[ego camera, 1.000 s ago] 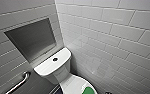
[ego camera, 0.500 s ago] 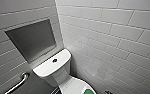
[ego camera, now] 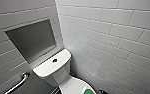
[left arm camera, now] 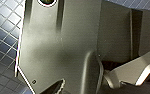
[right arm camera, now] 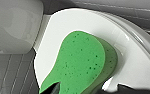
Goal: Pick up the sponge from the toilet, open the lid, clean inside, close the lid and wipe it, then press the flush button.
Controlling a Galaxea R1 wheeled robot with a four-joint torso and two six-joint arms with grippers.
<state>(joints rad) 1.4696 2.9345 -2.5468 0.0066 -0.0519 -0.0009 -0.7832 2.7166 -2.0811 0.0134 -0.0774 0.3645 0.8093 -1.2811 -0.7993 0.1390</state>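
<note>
1. Head view: the sponge [ego camera: 89,91], bright green and soft-looking, lies on the closed lid [ego camera: 72,86]. It sits on the part away from the tank, close to the lid's curved edge, and the bottom of the picture cuts most of it off.
2. The lid is smooth, glossy white plastic with a rounded outline; its front end is cut off too.
3. The flush button [ego camera: 55,60], small, round and dark, sits in the middle of the flat white tank top [ego camera: 44,68], well apart from the sponge.
4. Glossy pale oblong wall tiles [ego camera: 111,32] meet in a corner behind the tank. A matt grey panel [ego camera: 32,40] is set in one wall, with a rounded metal grab bar [ego camera: 18,83] below it.
5. Right wrist view: the sponge's top face is pitted with tiny dark pores and lies over a darker green layer. Something dark hides its near end.
6. The right hand is wide open and not holding anything.
7. Left wrist view: small square dark blue floor tiles [left arm camera: 3,37] with pale joints. The left hand is wide open and not holding anything either.
</note>
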